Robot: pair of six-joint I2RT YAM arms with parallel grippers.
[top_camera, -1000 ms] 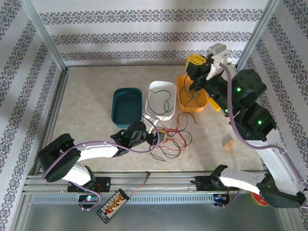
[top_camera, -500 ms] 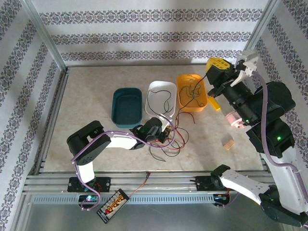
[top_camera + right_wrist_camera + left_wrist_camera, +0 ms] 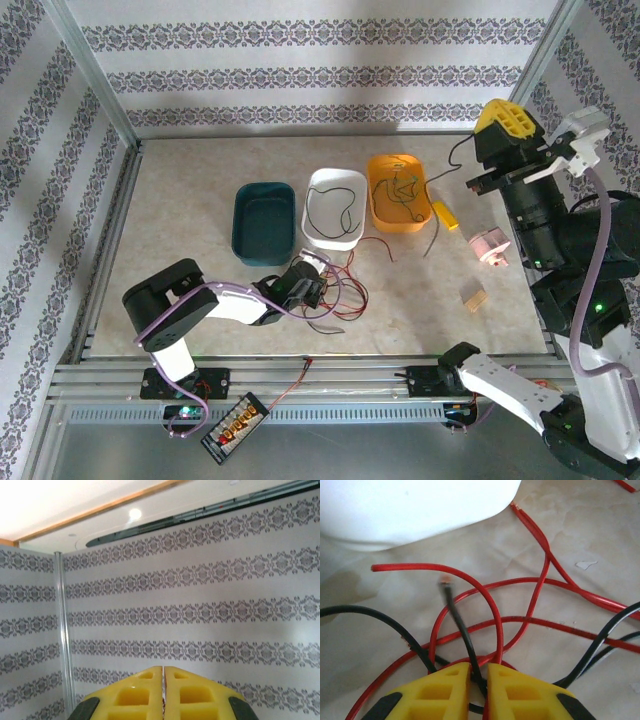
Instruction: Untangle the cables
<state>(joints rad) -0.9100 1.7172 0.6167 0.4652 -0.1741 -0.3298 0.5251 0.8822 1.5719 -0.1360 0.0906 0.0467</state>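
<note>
**Cable mess: what's hard to see right now**

Hardest bit first. The right tool (image 3: 163, 672) is up in the air with its yellow fingers (image 3: 130, 695) pressed flat together. Its own camera is staring at wallpaper (image 3: 200, 605), so I can't tell whether anything is pinned in that seam. From overhead, a thin black strand (image 3: 432, 230) trails from near its tips down to the bench (image 3: 180, 200) below it, just past the orange tray (image 3: 373, 200). The upper stretch is too fine to follow. The dark squiggle (image 3: 400, 192) inside that tray is too small for me to call a colour.

The left tool (image 3: 479, 672) is down low, fingers nearly touching and pinching a black cable (image 3: 460, 625) that runs out between the tips. Its bare end lies just ahead of them. From overhead the left arm (image 3: 220, 305) covers part of the pile, and the wrist view chops most strands off at its edges.

The cables (image 3: 345, 295) sit mainly around and ahead of the left tool. They're red loops (image 3: 540, 581) crossing each other and the black ones, flat on the bench. The white tray (image 3: 330, 242) is just beyond the tips, with a black loop (image 3: 342, 215) lying inside.
</note>
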